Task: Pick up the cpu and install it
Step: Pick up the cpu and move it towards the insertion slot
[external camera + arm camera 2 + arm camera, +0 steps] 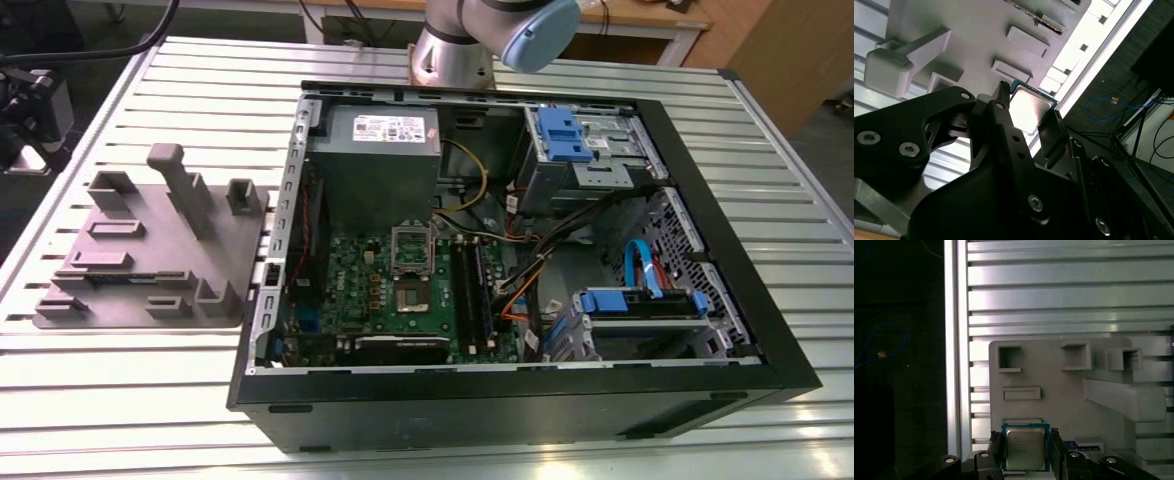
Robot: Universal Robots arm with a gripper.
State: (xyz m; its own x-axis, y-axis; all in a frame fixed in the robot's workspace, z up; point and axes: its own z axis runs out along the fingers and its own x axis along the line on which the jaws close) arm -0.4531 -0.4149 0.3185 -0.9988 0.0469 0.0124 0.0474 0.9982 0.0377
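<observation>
cpu clamped in the gripper

your gripper (1025,436) is closed down on the cpu (1025,450). its two black fingers (995,452) press against opposite edges, and the shiny metal top faces the first wrist view. in the second wrist view the cpu (1028,107) sits between the fingertips, at the very end of the gripper. beyond the gripper lies the grey tray (1054,390) with its raised pockets, resting on the slatted table (1064,290). the cpu is held up off that tray.
</observation>
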